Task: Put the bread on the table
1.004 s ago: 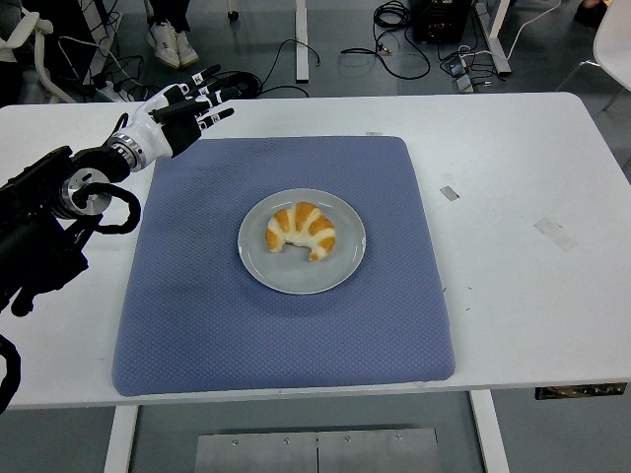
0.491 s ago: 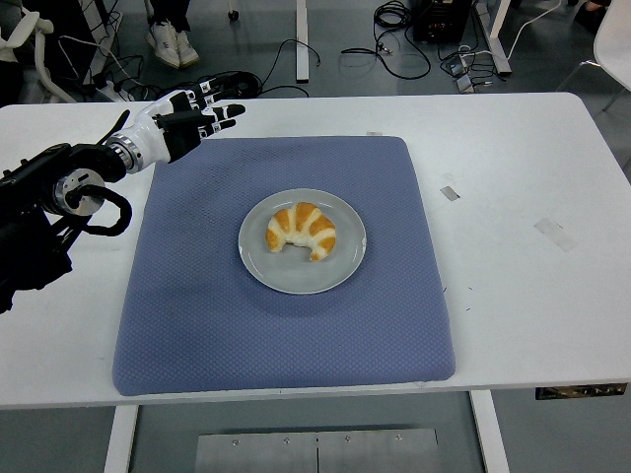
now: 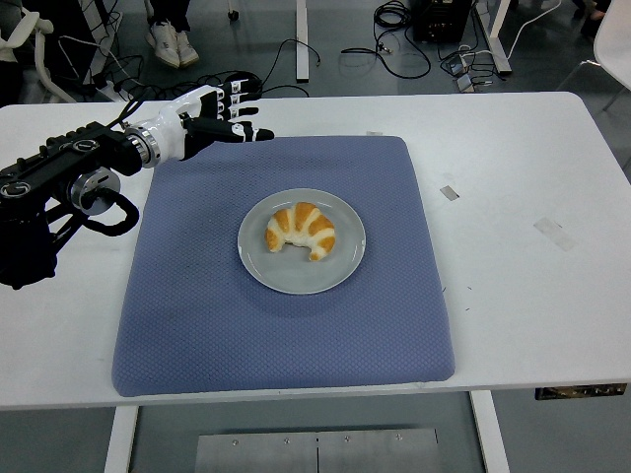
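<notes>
Golden croissant [image 3: 301, 231], tips pointing nearward

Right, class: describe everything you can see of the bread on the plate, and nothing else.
The bread is a croissant, curved like a crescent with both tips pointing toward the table's near edge. Its crust looks golden brown with paler cream bands across the ridges. It appears whole and lies flat near the middle of a round grey plate, which sits on a blue mat. Only the plate touches it; the left hand hovers apart, over the mat's far left corner.
</notes>
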